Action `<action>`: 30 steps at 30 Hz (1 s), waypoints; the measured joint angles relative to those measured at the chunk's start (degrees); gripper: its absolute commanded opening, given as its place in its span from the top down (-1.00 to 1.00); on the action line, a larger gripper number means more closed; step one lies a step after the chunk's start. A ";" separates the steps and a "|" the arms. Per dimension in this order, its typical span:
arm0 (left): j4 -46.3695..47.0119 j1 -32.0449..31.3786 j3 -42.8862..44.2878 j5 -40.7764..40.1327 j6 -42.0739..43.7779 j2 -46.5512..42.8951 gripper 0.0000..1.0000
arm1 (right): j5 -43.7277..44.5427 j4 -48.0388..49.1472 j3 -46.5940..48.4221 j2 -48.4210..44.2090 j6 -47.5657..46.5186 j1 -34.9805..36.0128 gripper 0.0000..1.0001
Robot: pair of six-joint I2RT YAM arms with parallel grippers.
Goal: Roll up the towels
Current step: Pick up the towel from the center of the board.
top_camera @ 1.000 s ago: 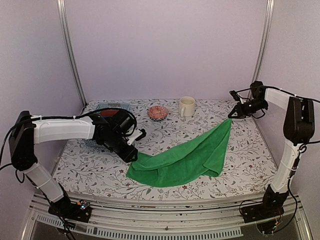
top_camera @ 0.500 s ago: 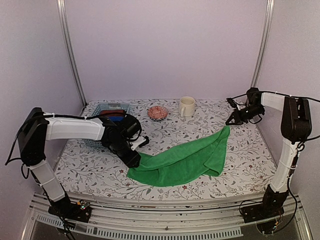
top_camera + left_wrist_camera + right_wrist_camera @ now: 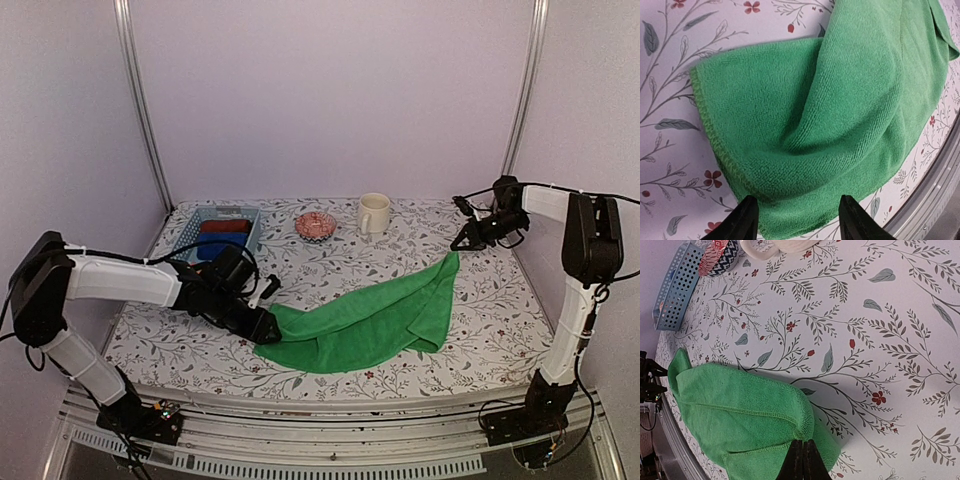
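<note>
Lying loosely folded across the front of the counter (image 3: 330, 262), the green towel (image 3: 370, 315) ran from the left claw (image 3: 266, 326) up to the right claw (image 3: 466, 240). The left claw stood partly open with its fingers (image 3: 747, 220) straddling the towel's left end, gripping nothing. The right claw was pinched shut on the towel's far right corner.

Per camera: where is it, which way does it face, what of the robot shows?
Top external: above and behind, facing the table and green towel; both arms show.
Left wrist: looks down onto the towel; open left pincer shows.
Right wrist: looks across the table toward the basket; shut right pincer on towel.
All share the towel.
</note>
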 measured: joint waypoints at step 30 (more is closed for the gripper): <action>15.61 1.77 -5.38 7.43 -6.45 2.67 1.00 | -0.98 0.00 -0.81 0.00 -0.02 0.00 0.94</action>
